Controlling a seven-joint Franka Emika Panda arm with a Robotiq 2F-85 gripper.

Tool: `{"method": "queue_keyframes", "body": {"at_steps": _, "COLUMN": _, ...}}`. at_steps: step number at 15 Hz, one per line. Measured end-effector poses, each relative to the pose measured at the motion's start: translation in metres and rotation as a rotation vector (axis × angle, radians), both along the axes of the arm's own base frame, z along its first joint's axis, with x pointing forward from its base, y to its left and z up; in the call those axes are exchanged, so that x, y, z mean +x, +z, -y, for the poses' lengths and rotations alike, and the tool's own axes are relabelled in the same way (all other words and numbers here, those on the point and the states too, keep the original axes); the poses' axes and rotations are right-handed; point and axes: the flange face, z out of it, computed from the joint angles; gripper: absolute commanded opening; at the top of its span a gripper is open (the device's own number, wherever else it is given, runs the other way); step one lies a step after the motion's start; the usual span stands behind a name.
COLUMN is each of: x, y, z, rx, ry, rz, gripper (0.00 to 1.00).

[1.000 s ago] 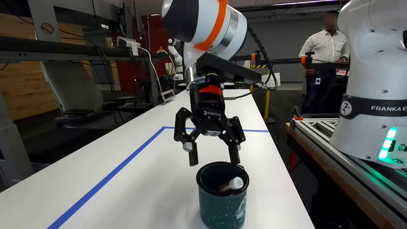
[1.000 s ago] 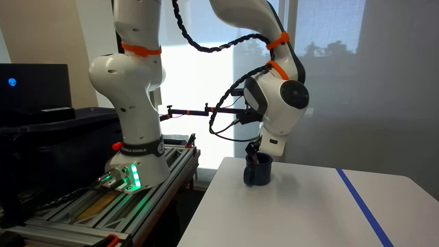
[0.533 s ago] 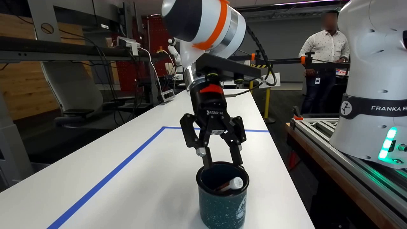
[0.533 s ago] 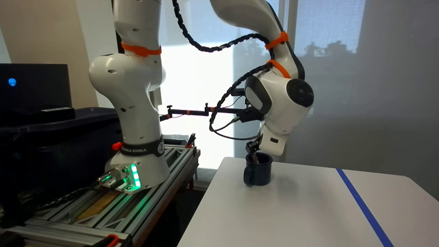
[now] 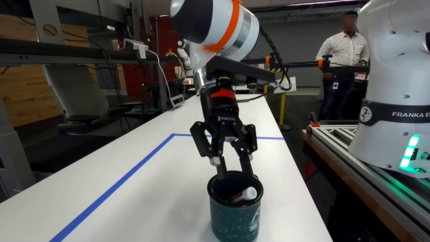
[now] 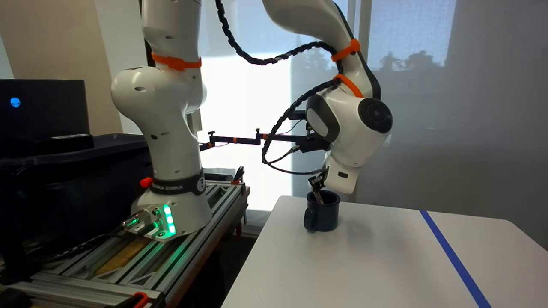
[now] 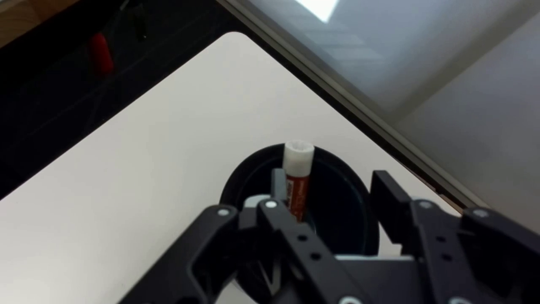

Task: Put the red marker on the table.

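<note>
The red marker [image 7: 298, 192] leans inside the dark teal cup [image 5: 235, 220], its white end [image 5: 249, 193] showing at the rim. The cup stands upright on the white table [image 5: 161, 174]. My gripper [image 5: 235, 174] points down at the cup's mouth, its fingertips level with the rim. It is open, partly narrowed, and nothing is gripped. In the wrist view the marker shows close beside the left finger [image 7: 278, 183], while the right finger [image 7: 390, 207] stands well apart, over the rim. Whether the left finger touches the marker I cannot tell.
The cup's handle [image 6: 311, 219] sticks out toward the robot base side. Blue tape [image 5: 121, 181] runs along the table. A metal-framed bench [image 6: 214, 214] with the white robot base [image 6: 180, 214] stands beside the table edge. A person [image 5: 346, 57] is in the background.
My gripper's fingers have drawn closer together, and the wrist has tilted slightly over the cup. The cup and the marker have stayed in place.
</note>
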Motion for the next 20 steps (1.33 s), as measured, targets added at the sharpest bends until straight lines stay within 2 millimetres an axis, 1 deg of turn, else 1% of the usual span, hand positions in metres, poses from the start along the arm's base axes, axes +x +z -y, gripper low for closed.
{"method": "queue_keyframes", "body": {"at_steps": 1, "x": 0.0, "y": 0.0, "z": 0.0, "rx": 0.0, "ry": 0.0, "rz": -0.001, "gripper": 0.49}}
{"method": "queue_keyframes", "body": {"at_steps": 3, "x": -0.001, "y": -0.002, "z": 0.0, "rx": 0.0, "ry": 0.0, "rz": -0.004, "gripper": 0.5}}
{"method": "queue_keyframes", "body": {"at_steps": 5, "x": -0.001, "y": -0.004, "z": 0.0, "rx": -0.001, "ry": -0.001, "rz": -0.01, "gripper": 0.48}}
{"method": "queue_keyframes", "body": {"at_steps": 8, "x": 0.001, "y": -0.01, "z": 0.002, "rx": -0.002, "ry": -0.006, "rz": -0.021, "gripper": 0.47}}
{"method": "queue_keyframes", "body": {"at_steps": 12, "x": 0.003, "y": -0.019, "z": 0.003, "rx": -0.003, "ry": -0.008, "rz": -0.036, "gripper": 0.42}}
{"method": "queue_keyframes", "body": {"at_steps": 13, "x": 0.004, "y": -0.02, "z": 0.002, "rx": -0.003, "ry": -0.008, "rz": -0.037, "gripper": 0.43}}
{"method": "queue_keyframes", "body": {"at_steps": 15, "x": 0.006, "y": -0.023, "z": 0.002, "rx": -0.002, "ry": -0.007, "rz": -0.04, "gripper": 0.41}}
{"method": "queue_keyframes", "body": {"at_steps": 17, "x": 0.008, "y": -0.025, "z": 0.001, "rx": -0.002, "ry": -0.006, "rz": -0.042, "gripper": 0.41}}
{"method": "queue_keyframes", "body": {"at_steps": 19, "x": 0.008, "y": -0.026, "z": 0.0, "rx": -0.001, "ry": -0.004, "rz": -0.043, "gripper": 0.43}}
{"method": "queue_keyframes", "body": {"at_steps": 20, "x": 0.008, "y": -0.027, "z": -0.001, "rx": -0.001, "ry": -0.003, "rz": -0.045, "gripper": 0.41}}
